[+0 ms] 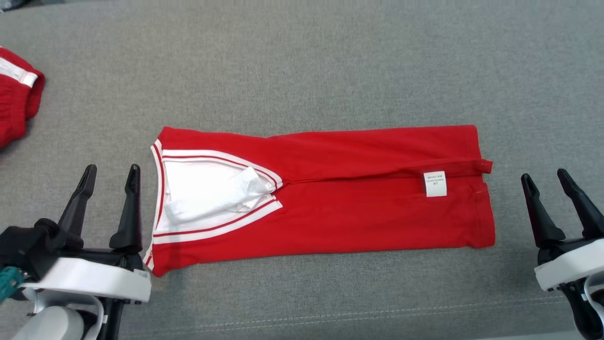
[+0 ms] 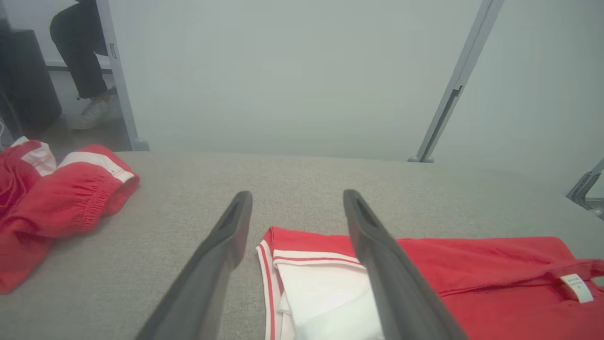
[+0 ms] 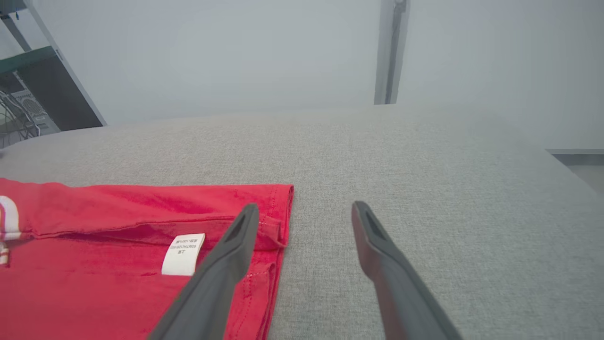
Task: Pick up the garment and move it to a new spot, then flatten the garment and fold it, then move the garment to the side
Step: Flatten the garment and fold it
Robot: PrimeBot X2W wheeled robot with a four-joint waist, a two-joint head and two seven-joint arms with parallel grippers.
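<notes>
Left gripper (image 1: 112, 171): nearest the camera, just off the garment's (image 1: 354, 212) collar end at its near corner. The fingers stand apart with nothing between them.

Right gripper (image 1: 545, 175): just beyond the garment's hem end, clear of the cloth in the head view. The fingers are spread and hold nothing.

Garment: red, folded into one long band and lying flat on the grey pad (image 1: 302, 71). It lies between the two grippers, with the collar end to the robot's left and the hem end to its right. A lengthwise fold runs along the middle of the band.

Neck trim (image 1: 217, 233): a white V with a thin red stripe at the collar end, with white inner cloth showing inside it.

Label (image 1: 435, 183): white and printed, on the middle fold close to the hem end. The print is too small to read.

Red bundle (image 1: 16, 101): a second piece of red cloth with a white stripe, bunched up. It lies well apart from the garment, left of and beyond the collar end, at the pad's edge.

Leg (image 2: 80, 56) and shoe (image 2: 94, 111): a person's dark trouser leg and pale shoe, on the floor past the bundle and far from the garment.

Post (image 2: 448, 89): grey metal, standing behind the pad's far edge, beyond the garment.
</notes>
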